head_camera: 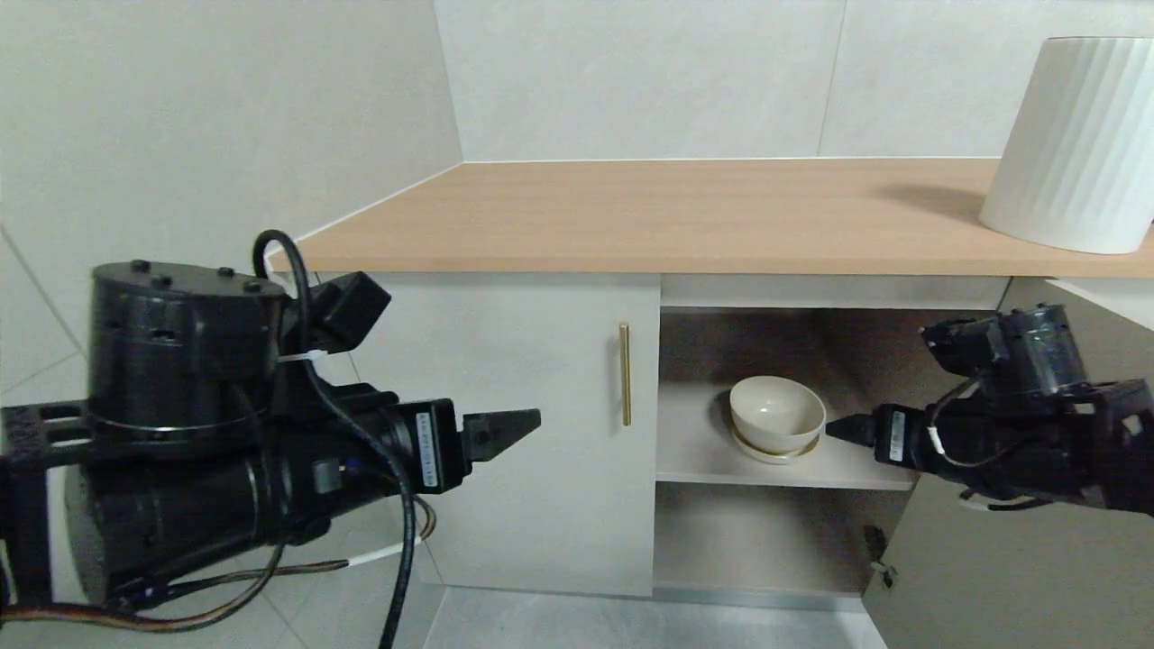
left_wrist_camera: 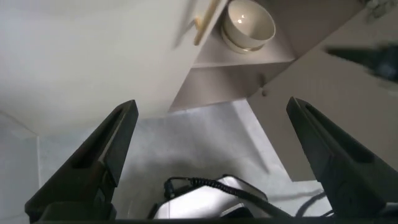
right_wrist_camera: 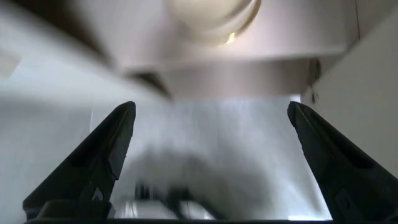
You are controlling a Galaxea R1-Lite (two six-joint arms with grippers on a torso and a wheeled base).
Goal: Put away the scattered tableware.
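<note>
In the lower middle of the head view, inside the open half of the cabinet (head_camera: 559, 433), a cream bowl (head_camera: 777, 411) sits on a shallow plate (head_camera: 773, 452) of the same colour, on the shelf (head_camera: 703, 451). To its left in the frame, the other door is closed, with a slim brass handle (head_camera: 624, 374) standing upright near its edge. The opened door (head_camera: 992, 559) fills the lower right corner.

The right gripper (head_camera: 837, 428) hangs just right of the bowl, tip pointing at it, close but apart from it; its wrist view shows the jaws spread wide with nothing between them. The left gripper (head_camera: 518, 424) is at the lower left, in front of the closed door, well away from the bowl, and its jaws also stand wide apart and hold nothing.

Across the upper frame runs a wooden countertop (head_camera: 676, 216), with a white ribbed vessel (head_camera: 1077, 144) at its far right.
</note>
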